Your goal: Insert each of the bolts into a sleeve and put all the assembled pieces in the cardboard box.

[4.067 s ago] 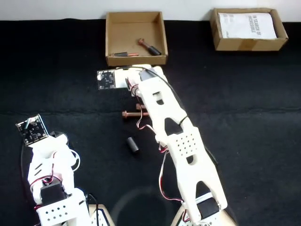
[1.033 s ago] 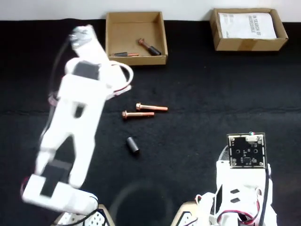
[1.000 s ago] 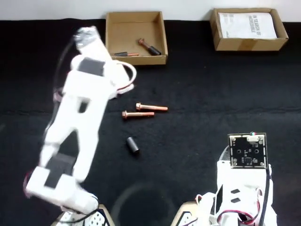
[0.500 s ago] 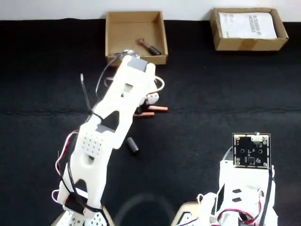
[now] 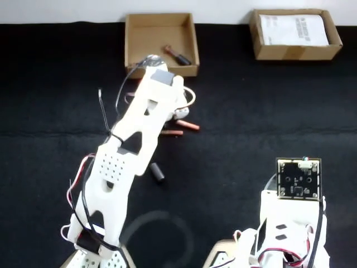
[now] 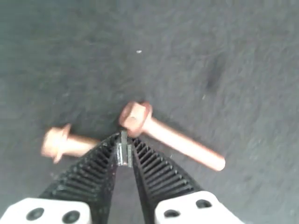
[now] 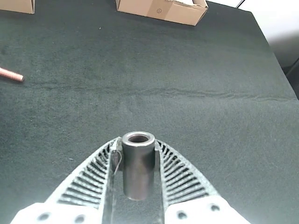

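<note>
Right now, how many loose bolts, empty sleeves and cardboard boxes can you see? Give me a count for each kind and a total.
Loose bolts: 2
Empty sleeves: 2, one lying loose, one in the right gripper
Cardboard boxes: 2
Total: 6

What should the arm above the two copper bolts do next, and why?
Probably open the left gripper and close it around the copper hex-head bolt lying at its tips: its black ribbed fingers are shut on nothing, while the right gripper holds a grey metal sleeve.
</note>
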